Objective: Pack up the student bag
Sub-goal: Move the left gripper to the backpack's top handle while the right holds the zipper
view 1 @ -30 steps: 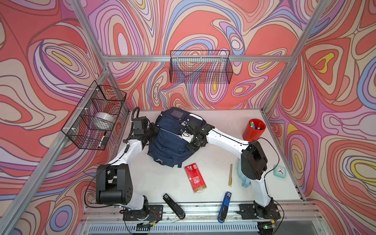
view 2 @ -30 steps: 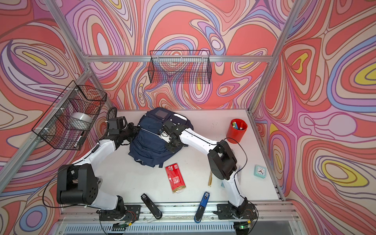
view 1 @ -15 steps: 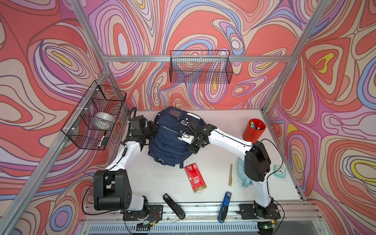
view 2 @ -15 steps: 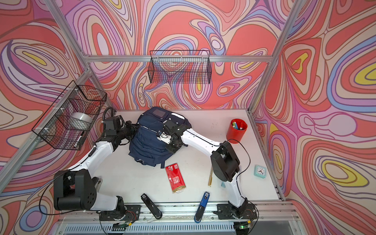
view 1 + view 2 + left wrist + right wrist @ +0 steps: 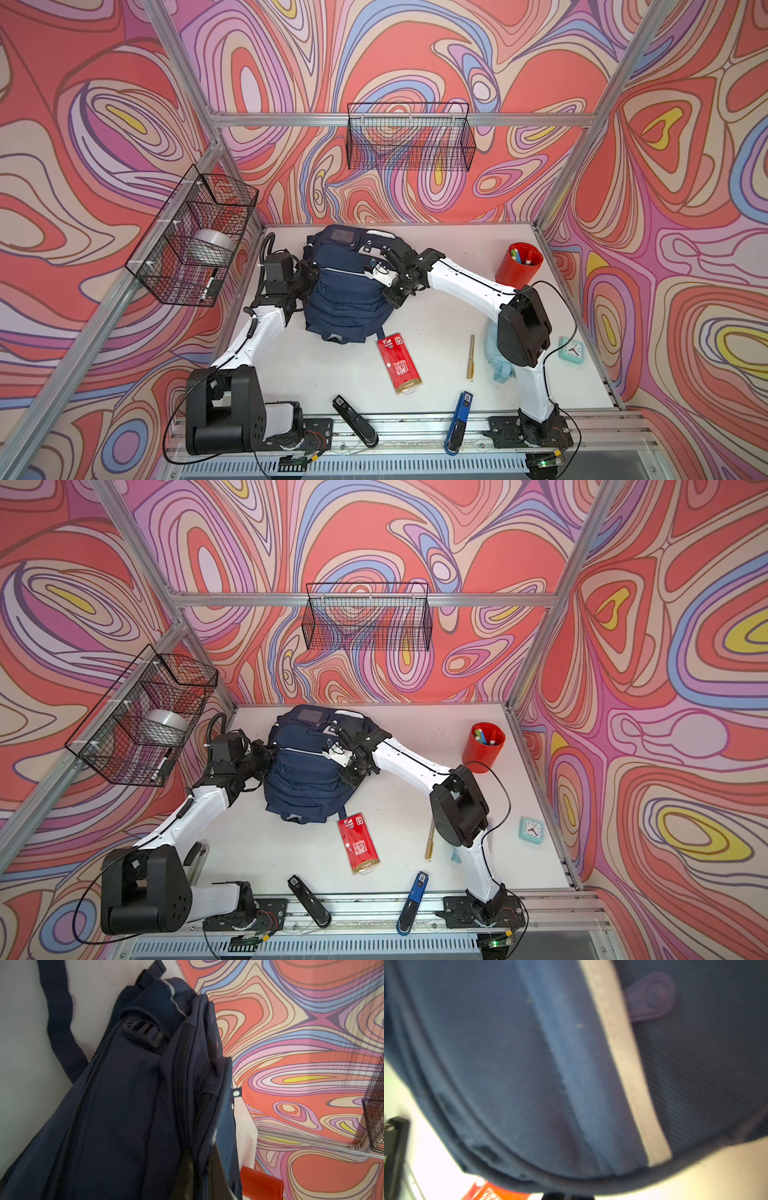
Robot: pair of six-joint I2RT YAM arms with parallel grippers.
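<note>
The left gripper (image 5: 311, 276) pinches the bag (image 5: 345, 307) by its side seam, jaws narrow. The right gripper (image 5: 372, 266), closed tight, presses against it.

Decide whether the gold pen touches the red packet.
Apart. Both top views show bare white table between the pen and the packet.

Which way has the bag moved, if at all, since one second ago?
Yes. The bag swung its top end left, away from the red cup; its bottom end by the red packet stayed.
</note>
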